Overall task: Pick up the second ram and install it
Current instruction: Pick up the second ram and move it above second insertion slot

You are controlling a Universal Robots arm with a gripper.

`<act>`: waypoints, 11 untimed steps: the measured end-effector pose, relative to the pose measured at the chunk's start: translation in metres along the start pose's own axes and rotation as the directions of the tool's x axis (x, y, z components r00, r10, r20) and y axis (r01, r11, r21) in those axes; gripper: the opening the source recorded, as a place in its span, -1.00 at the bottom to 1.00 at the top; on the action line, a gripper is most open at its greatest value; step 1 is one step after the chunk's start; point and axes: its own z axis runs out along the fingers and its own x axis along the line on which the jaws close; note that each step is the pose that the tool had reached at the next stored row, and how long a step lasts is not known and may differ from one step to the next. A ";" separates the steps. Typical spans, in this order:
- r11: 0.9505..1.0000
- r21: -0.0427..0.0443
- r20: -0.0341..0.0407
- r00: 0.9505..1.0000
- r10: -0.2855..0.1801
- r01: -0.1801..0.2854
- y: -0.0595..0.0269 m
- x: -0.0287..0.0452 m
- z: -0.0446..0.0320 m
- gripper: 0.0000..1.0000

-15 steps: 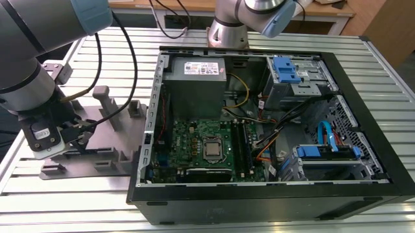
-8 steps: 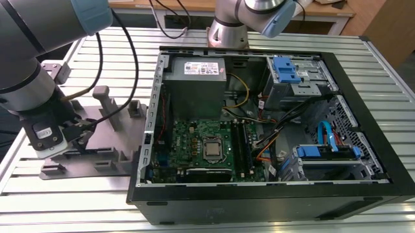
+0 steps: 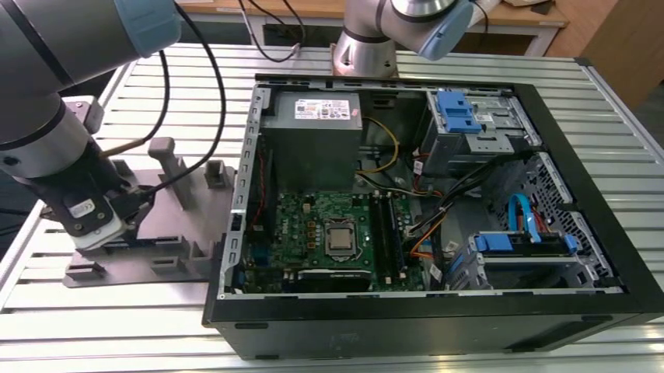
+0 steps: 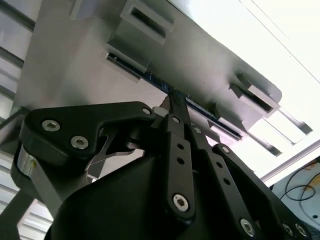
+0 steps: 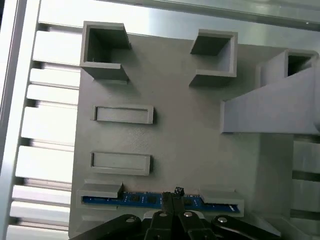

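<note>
Currently, at the exterior view's left, the gripper (image 3: 104, 231) is lowered onto the gray fixture (image 3: 174, 227). Its fingers are closed together on the middle of the second ram (image 5: 135, 200), which is seated between two blocks at the fixture's edge. The open computer case (image 3: 415, 330) is placed just beside the fixture, to the exterior view's right.

An open black computer case (image 3: 415, 330) lies on its side on the slatted metal counter (image 3: 114, 326). Inside it I can see a green motherboard (image 3: 295, 225) with a silver processor socket (image 3: 340, 239), a grey power supply (image 3: 311, 148), loose cables (image 3: 462, 190) and a blue drive bracket (image 3: 453, 111). Just beside the case, on the exterior view's left, sits a grey plastic fixture (image 3: 171, 233) with upright posts and shallow rectangular pockets.
</note>
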 end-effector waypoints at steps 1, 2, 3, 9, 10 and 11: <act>1.000 0.000 -0.001 1.000 -0.014 0.014 0.0000 0.0000 0.0000 -0.85; 1.000 -0.001 -0.001 1.000 -0.027 0.027 0.0000 0.0000 0.0000 -0.85; 0.999 -0.001 -0.002 0.999 -0.039 0.039 0.0000 0.0000 0.0000 -0.85; 0.995 -0.003 -0.004 0.995 -0.099 0.099 0.0000 0.0000 0.0000 -0.85; 0.994 -0.003 -0.005 0.994 -0.109 0.109 0.0000 0.0000 0.0000 -0.85; 0.993 -0.003 -0.005 0.993 -0.119 0.119 0.0000 0.0000 0.0000 -0.85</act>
